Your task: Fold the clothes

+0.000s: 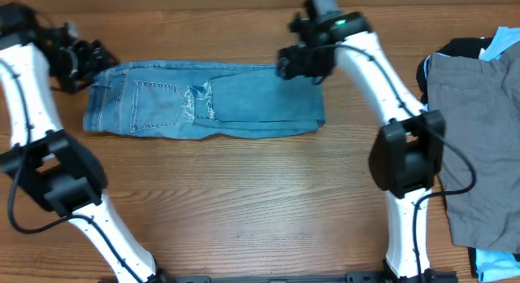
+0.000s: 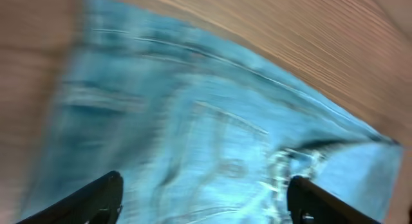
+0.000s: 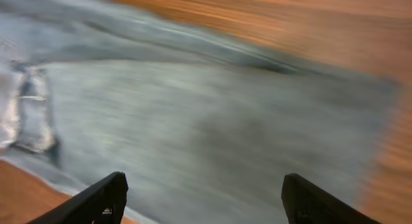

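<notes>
The light-blue denim jeans [image 1: 203, 100] lie folded lengthwise across the far part of the table, waistband at the left, back pocket and torn patch showing. My left gripper [image 1: 88, 62] is open just above the waistband end; its view shows blurred denim [image 2: 212, 134] between the spread fingers [image 2: 205, 201]. My right gripper [image 1: 302, 65] is open above the leg end; its view shows blurred grey-blue cloth [image 3: 212, 121] between the fingers [image 3: 203, 198]. Grey trousers [image 1: 479, 145] lie at the right, on a black garment [image 1: 463, 49] and a pale-blue one [image 1: 505, 41].
The wooden table [image 1: 244, 202] stretches in front of the jeans. The pile of clothes at the right reaches the table's right edge, with more pale-blue cloth [image 1: 494, 263] at its near end.
</notes>
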